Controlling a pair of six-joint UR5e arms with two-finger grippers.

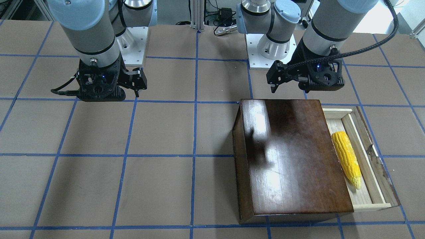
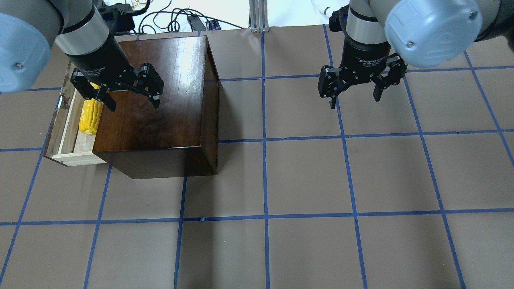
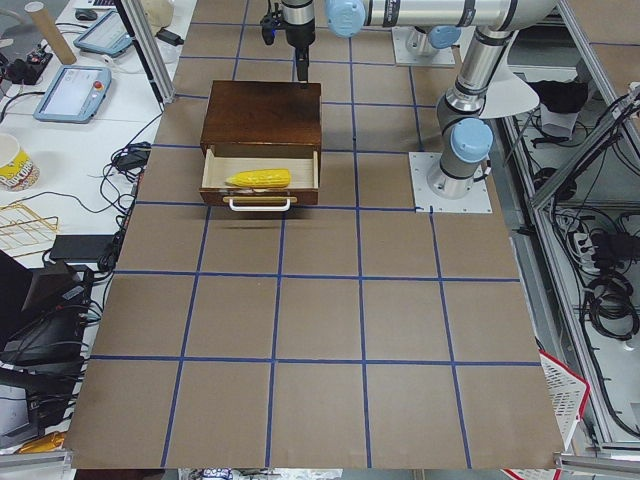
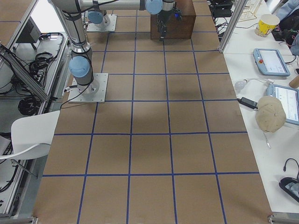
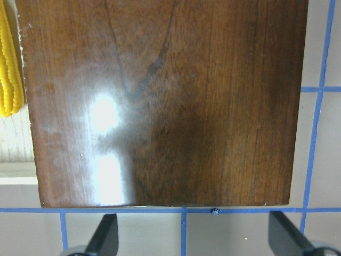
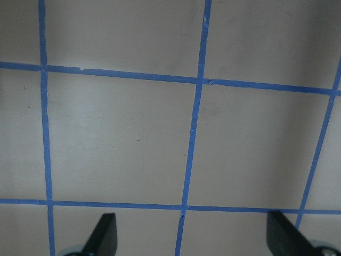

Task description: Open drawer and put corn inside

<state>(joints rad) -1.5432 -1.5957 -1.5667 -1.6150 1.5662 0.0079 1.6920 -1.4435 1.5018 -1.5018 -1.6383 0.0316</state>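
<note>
**Status.** The corn (image 1: 347, 158) lies inside the drawer (image 1: 361, 196), flat on the pale floor and lengthwise along the tray. The drawer projects part way from the left side of the box (image 1: 292, 156), which stands on the left half of the counter (image 1: 159, 132).

**Tool state.** The left tool (image 2: 133, 105) is released: its jaws stand wide apart with nothing between them. It hovers above the box top, near the middle of the edge on the robot's side. The right tool (image 2: 355, 101) is likewise released and empty, above bare counter well to the right of the box.

**Rationale for placement.**
- The tray is long and shallow, so the cob probably fits only with its axis along the tray.
- The opening is just wide enough to admit the cob. Further extension appears unnecessary.
- The right tool sits well apart from the box, which leaves the left arm's working area free.
- Judged from this layout, both steps of the task are done.

**View comparison.**
- Exterior left: shows the drawer front with its pale handle (image 3: 260, 204) and the whole cob. No other view shows the handle clearly.
- Overhead: a left finger overlaps the far end of the cob.
- Front-facing: shows the paler tip, pointing away from the robot.
- Left wrist: shows only a yellow sliver at the left border.
- Right wrist: shows taped counter only.
- Exterior right: the box hides the drawer.
</note>
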